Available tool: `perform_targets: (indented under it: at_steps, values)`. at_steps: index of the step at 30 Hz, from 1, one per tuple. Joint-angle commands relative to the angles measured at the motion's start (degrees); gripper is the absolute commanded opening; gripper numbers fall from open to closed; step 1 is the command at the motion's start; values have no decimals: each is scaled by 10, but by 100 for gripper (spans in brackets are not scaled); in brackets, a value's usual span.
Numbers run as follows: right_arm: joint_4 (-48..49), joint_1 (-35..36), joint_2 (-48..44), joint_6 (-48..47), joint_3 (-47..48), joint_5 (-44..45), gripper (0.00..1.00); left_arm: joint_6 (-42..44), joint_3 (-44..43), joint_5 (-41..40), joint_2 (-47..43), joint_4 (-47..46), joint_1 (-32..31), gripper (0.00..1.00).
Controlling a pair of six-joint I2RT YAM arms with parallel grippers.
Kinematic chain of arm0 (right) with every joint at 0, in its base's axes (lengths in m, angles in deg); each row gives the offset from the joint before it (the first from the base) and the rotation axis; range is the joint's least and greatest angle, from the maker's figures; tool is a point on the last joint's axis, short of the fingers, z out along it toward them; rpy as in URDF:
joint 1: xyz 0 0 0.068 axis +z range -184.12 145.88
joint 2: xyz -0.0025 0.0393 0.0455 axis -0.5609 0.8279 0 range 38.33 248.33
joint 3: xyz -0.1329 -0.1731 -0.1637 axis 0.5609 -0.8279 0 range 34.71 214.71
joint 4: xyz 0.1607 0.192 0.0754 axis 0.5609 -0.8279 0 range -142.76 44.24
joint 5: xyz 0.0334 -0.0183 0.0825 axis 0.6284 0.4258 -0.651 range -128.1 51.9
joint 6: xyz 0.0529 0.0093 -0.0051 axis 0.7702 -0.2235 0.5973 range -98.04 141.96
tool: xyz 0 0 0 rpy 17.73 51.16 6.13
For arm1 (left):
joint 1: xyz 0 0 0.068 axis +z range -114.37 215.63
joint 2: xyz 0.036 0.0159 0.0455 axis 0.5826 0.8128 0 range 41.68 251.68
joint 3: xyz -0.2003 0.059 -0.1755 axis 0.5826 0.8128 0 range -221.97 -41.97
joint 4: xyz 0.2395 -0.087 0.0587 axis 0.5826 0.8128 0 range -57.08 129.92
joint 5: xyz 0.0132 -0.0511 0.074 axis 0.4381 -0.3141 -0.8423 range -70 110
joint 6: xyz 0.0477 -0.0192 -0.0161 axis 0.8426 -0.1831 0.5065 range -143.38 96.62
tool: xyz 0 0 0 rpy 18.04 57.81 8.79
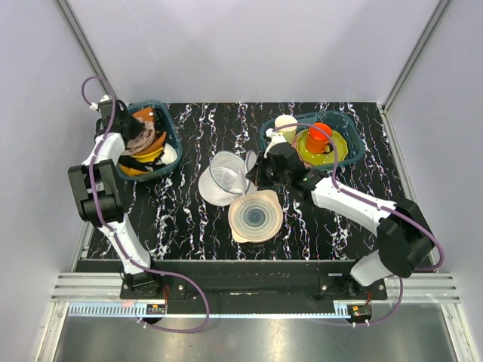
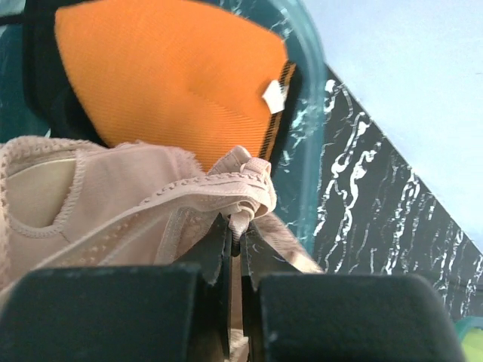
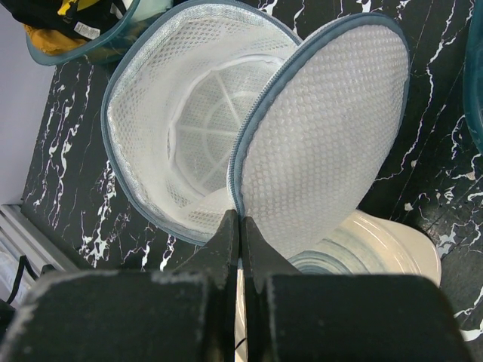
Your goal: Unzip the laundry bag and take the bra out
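Left claw (image 2: pixel 235 240) was closed tight on the bra's (image 2: pixel 113 204) lace edge. The bra was at the left basket (image 1: pixel 172 130), just beside the orange garment (image 2: pixel 173 75); could not tell if it was lifted clear. Right claw (image 3: pixel 239 226) was pinched shut on the zip rim of the bag's (image 3: pixel 189 136) flap. The bag sat mid-table, unzipped, flap upright. A plate (image 3: pixel 377 245) lay partly under the flap.

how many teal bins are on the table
2. One teal bin stands at the back left, holding garments; the other teal bin stands at the back right, holding cups. No others show.
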Motion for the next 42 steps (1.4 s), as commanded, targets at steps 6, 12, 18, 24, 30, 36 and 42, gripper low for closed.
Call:
perform_targets:
  at_steps: [6, 12, 18, 24, 30, 36, 42]
  values:
    - [16, -5, -24, -10, -1, 12, 0, 27, -125, -17, -82, 9, -7, 0]
    - [17, -5, -18, -12, 3, 13, 0, 30, -201, -19, -79, 25, -10, 0]
    - [18, -6, -11, -12, 5, 9, 0, 29, -216, -21, -73, 34, -11, 0]
    - [18, -6, -18, -13, 0, 10, 0, 20, -104, -31, -69, -7, -9, 0]
    - [17, -6, -24, -12, -4, 10, 0, 15, -41, -32, -12, -16, -10, 0]
    - [14, -5, -32, -13, -7, 13, 0, -3, 9, -24, -15, -26, -11, 14]
    - [17, -6, -34, -11, -8, 10, 0, 3, 32, -25, -104, -13, -12, 73]
